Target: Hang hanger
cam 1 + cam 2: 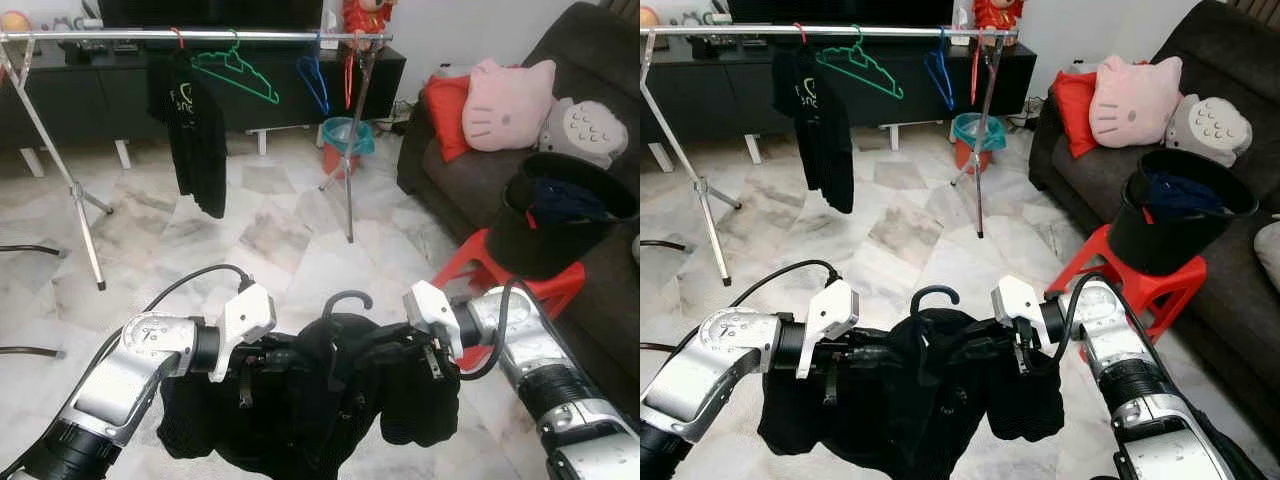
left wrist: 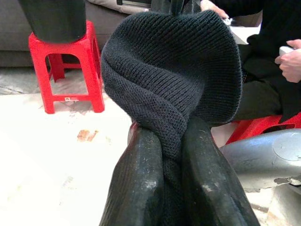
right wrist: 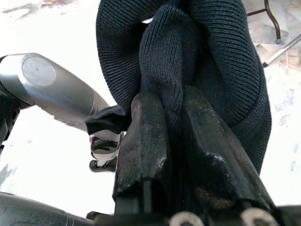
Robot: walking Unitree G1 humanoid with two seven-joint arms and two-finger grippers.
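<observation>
Both arms hold a black garment (image 1: pixel 310 400) on a hanger (image 1: pixel 345 300) (hook up) before the rack (image 1: pixel 200 36)

Pale marble floor (image 1: pixel 270 240); dark sofa (image 1: pixel 590 60) at right; low black cabinet (image 1: pixel 70 95) along far wall

One black hanger (image 1: pixel 346 300) carrying one black knit garment (image 1: pixel 310 410). Two hands: left hand (image 2: pixel 172 155), right hand (image 3: pixel 176 122). One clothes rail (image 1: pixel 200 35); three bare hangers (image 1: pixel 236 70) plus one hung black shirt (image 1: pixel 195 130). Two red stools (image 2: pixel 66 66). One black bucket (image 1: pixel 555 215). Three cushions (image 1: pixel 508 103).
</observation>
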